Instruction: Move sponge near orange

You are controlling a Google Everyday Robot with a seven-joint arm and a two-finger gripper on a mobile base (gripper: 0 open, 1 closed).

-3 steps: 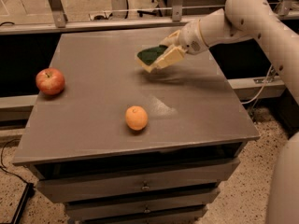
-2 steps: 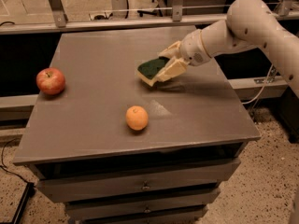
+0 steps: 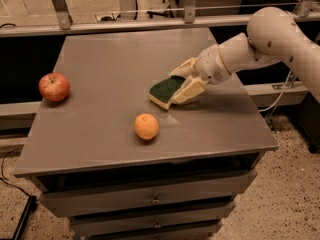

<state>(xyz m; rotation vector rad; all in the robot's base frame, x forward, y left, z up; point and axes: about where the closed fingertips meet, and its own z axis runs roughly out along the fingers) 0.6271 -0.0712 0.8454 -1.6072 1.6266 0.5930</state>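
The sponge (image 3: 163, 90), dark green on top with a pale yellow base, is held just above the grey tabletop (image 3: 105, 74), right of centre. My gripper (image 3: 182, 84) is shut on the sponge, reaching in from the right on a white arm. The orange (image 3: 146, 126) sits on the tabletop toward the front, a short way below and left of the sponge. The two are apart.
A red apple (image 3: 54, 86) sits near the table's left edge. The table is a drawer cabinet with its front edge (image 3: 150, 161) close to the orange. A metal rail (image 3: 125, 21) runs behind the table.
My gripper has carried the sponge forward, lower over the table and closer to the orange. The orange and apple have not moved.
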